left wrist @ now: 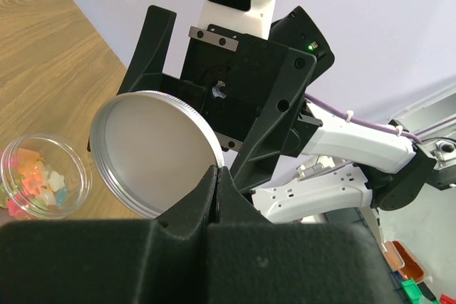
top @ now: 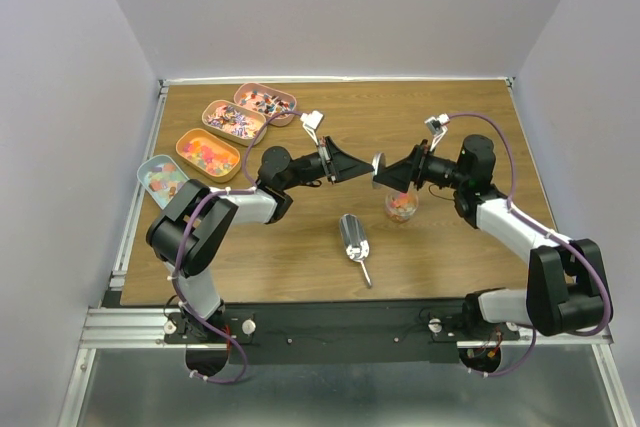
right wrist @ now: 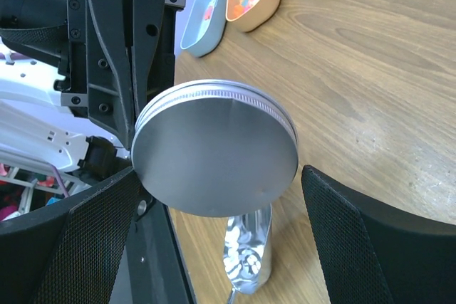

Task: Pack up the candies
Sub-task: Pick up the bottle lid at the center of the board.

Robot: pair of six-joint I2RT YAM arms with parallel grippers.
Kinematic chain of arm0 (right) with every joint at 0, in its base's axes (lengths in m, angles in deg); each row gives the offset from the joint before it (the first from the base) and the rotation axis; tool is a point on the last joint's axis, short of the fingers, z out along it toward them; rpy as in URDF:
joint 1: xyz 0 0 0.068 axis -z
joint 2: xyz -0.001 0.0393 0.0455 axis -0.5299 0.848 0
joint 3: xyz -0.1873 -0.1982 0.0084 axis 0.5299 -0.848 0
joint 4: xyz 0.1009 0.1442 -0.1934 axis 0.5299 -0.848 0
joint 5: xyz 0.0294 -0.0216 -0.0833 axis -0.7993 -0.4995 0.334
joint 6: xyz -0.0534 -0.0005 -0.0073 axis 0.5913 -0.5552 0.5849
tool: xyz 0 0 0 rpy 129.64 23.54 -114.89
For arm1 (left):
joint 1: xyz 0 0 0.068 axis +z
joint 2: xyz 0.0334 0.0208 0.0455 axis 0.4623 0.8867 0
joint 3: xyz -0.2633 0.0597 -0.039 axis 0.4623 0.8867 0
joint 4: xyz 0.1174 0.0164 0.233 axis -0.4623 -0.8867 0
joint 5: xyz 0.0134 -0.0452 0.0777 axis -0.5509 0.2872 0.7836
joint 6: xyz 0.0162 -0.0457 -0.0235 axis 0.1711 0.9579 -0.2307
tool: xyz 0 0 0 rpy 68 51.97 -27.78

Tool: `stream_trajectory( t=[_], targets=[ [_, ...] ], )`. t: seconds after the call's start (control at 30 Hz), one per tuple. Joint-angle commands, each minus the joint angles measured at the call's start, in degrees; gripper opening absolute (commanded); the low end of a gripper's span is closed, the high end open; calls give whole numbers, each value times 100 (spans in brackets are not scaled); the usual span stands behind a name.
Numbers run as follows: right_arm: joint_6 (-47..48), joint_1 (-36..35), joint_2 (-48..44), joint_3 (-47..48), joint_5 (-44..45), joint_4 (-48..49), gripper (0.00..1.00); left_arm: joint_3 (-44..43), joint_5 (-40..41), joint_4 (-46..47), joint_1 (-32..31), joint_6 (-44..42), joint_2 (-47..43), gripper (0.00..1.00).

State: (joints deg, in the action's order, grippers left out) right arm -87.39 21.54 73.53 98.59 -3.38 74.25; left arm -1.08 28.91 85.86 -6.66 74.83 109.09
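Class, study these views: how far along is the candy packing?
Done: candies sit in the clear jar; the scoop lies aside. In hand: left claw pinches the rim of the metal lid, with the open right claw either side of it. Left: lid onto jar; tins hold more candies.

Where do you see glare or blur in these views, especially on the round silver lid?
Top view: even light, faint shadows on the brown wooden table, all sharp. Left wrist view: the round silver metal lid looks matte, no glare. Right wrist view: bright glints on the silver metal scoop; the black finger pads show crisp texture.
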Motion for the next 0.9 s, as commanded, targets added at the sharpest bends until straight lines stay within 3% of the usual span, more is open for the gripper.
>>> stream_trajectory(
  t=[0.0,0.53,0.87],
  targets=[
    [168,-44,41,216,-219,-61,100,-98,-97,30,-35,-89,-154,0],
    [203,-53,67,234,-272,-96,98,-151,-123,-5,-87,-97,-137,0],
    [309,-53,67,295,-254,-324,63,-160,-123,-172,-96,-177,-172,0]
  ],
)
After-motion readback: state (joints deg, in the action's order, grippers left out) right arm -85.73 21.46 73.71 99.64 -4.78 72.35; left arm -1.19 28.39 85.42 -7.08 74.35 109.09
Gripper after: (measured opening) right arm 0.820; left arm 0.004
